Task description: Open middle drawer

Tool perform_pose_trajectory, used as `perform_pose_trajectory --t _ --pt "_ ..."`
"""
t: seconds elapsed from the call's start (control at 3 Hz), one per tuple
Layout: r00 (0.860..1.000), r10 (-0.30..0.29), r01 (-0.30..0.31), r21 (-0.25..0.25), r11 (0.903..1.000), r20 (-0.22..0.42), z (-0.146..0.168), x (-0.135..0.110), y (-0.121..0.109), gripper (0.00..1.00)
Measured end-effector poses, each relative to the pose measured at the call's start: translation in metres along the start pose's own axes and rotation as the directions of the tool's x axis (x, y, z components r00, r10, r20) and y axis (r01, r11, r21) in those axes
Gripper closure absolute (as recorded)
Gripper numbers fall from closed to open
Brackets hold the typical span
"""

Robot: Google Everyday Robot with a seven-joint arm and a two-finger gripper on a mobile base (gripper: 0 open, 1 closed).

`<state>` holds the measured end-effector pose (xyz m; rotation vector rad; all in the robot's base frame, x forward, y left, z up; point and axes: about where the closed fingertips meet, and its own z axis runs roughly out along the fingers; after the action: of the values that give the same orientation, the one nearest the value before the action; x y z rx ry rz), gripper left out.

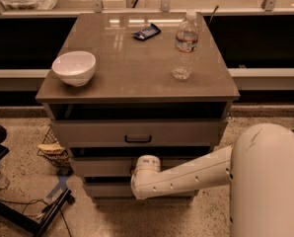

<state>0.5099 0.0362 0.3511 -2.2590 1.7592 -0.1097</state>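
The grey-beige cabinet (pixel 137 78) has three stacked drawers. The top drawer (pixel 88 132) shows a black bar handle (pixel 138 138). The middle drawer (pixel 97 168) lies below it, and its centre and handle are hidden behind my arm. The bottom drawer (pixel 107 190) is the narrowest. My white arm (pixel 196 172) reaches in from the right. My gripper (pixel 139 182) is at its end, right in front of the middle drawer's centre, turned away from the camera.
On the cabinet top stand a white bowl (pixel 74 67), a clear water bottle (pixel 185 43) and a dark snack packet (pixel 146 31). A wire basket (pixel 52 149) and a black stand with cables (pixel 33 209) sit on the floor to the left.
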Motion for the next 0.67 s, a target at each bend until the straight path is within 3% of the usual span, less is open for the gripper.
perform_pose_trajectory --t 0.33,0.67 --pt "1.0 0.0 0.0 0.0 1.0 0.0 -0.0002 0.0 0.0 0.87" --pt "1.0 0.004 -0.004 -0.001 1.0 0.018 -0.0005 0.0009 0.0048 1.0"
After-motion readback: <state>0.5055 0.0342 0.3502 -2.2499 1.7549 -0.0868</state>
